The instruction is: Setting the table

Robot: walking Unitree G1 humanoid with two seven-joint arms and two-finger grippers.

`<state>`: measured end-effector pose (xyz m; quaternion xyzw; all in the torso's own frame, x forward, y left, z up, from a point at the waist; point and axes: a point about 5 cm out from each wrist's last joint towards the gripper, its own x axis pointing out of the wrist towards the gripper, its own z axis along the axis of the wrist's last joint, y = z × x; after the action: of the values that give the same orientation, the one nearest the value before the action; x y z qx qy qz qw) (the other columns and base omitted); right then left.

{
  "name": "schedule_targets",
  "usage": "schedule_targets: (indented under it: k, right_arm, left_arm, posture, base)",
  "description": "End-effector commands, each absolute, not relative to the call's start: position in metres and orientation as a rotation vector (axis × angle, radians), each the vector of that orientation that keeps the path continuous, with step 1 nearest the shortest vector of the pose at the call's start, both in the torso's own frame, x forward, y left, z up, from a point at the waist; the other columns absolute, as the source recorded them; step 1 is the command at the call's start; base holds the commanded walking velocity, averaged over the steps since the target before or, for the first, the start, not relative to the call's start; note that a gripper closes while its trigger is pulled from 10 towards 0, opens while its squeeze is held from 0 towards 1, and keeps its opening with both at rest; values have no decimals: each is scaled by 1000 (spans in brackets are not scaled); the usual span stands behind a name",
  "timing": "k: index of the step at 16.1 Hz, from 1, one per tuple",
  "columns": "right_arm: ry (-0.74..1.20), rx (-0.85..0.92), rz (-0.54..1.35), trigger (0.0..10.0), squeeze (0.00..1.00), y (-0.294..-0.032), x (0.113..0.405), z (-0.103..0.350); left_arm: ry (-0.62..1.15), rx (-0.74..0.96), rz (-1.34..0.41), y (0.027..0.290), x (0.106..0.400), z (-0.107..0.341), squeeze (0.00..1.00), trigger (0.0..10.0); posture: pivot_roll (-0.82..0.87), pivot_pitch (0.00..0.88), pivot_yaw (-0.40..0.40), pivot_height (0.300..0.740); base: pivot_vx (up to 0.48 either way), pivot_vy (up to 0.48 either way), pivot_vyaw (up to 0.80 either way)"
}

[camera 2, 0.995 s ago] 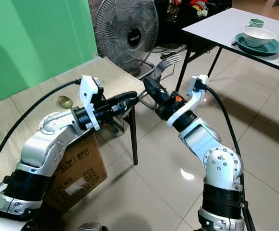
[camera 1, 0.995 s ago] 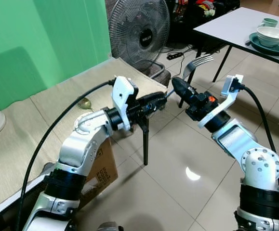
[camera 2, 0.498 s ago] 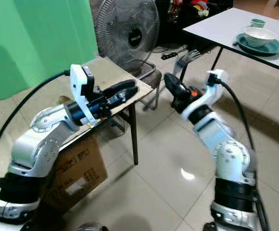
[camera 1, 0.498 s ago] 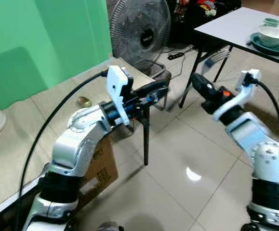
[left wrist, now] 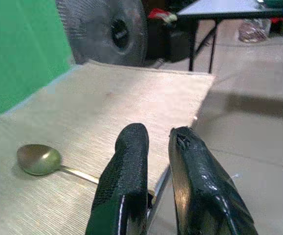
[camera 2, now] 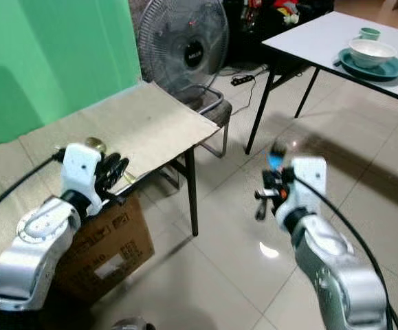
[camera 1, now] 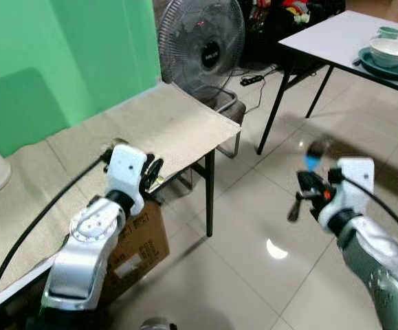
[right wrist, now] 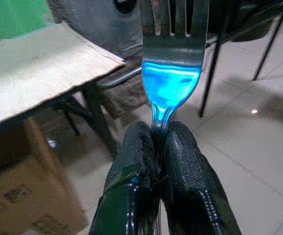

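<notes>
Right tool [right wrist: 157,142] is clamping the fork [right wrist: 173,73] by its neck, tines out over the floor, ready for carrying; left tool [left wrist: 158,147], slightly parted and empty, is hovering near the spoon [left wrist: 38,160] on the tabletop [left wrist: 131,98].

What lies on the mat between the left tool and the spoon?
Nothing: in the left wrist view the woven mat is bare between the left tool and the spoon.

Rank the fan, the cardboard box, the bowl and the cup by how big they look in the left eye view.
1. Fan
2. Cardboard box, partly hidden by the left arm
3. Bowl
4. Cup
The bowl and cup sit far away, so true sizes are unsure.
</notes>
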<state>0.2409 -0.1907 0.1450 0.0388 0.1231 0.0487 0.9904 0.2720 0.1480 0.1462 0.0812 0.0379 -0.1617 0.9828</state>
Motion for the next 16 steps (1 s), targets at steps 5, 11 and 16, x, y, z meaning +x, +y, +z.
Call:
schedule_targets:
  k: [5, 11, 16]
  right_arm:
    - [147, 71, -34, 10000, 0, -190, 241, 149]
    - [115, 90, -75, 10000, 0, -197, 241, 151]
    - [79, 81, -48, 10000, 0, -192, 240, 152]
  left_arm:
    - [55, 168, -325, 135, 273, 145, 0, 10000]
    - [36, 135, -301, 138, 275, 147, 0, 10000]
    - [31, 125, -302, 137, 274, 146, 0, 10000]
  posture:
    - [55, 0, 28, 740]
    - [50, 0, 27, 740]
    - [44, 0, 20, 740]
  base:
    - [51, 0, -565]
    - [298, 0, -779]
    - [321, 0, 0]
